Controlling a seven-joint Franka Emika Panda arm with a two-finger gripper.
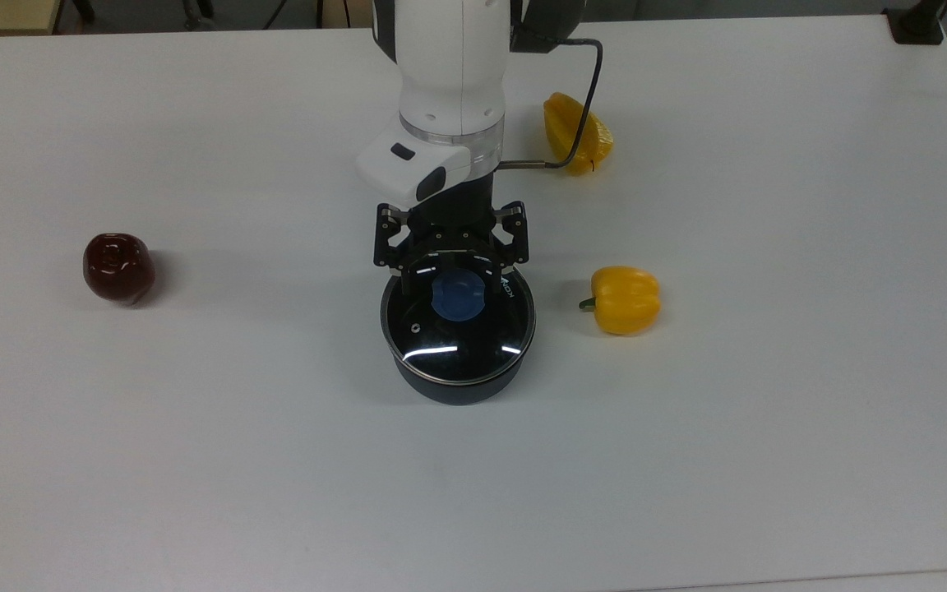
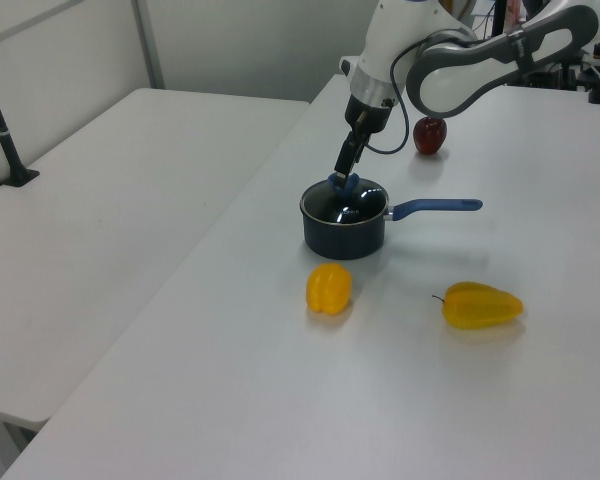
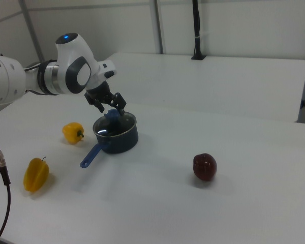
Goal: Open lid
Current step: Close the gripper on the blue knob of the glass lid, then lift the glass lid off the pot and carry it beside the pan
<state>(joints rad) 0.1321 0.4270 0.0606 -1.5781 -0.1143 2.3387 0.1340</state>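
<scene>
The pincer (image 1: 450,289) is being held wide open astride the blue knob (image 1: 458,297) of the lid (image 1: 459,332), nothing being gripped.

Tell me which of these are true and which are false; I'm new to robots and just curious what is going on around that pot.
1. The lid sits on the saucepan. True.
2. The end effector is open, its fingers either side of the blue knob. True.
3. The dark red apple lies inside the saucepan. False: it rests on the table, far toward the top view's left.
4. There are two yellow peppers, one near the saucepan and one farther off. True.
5. The end effector has lifted the lid clear of the saucepan. False: the lid is not yet raised.
</scene>
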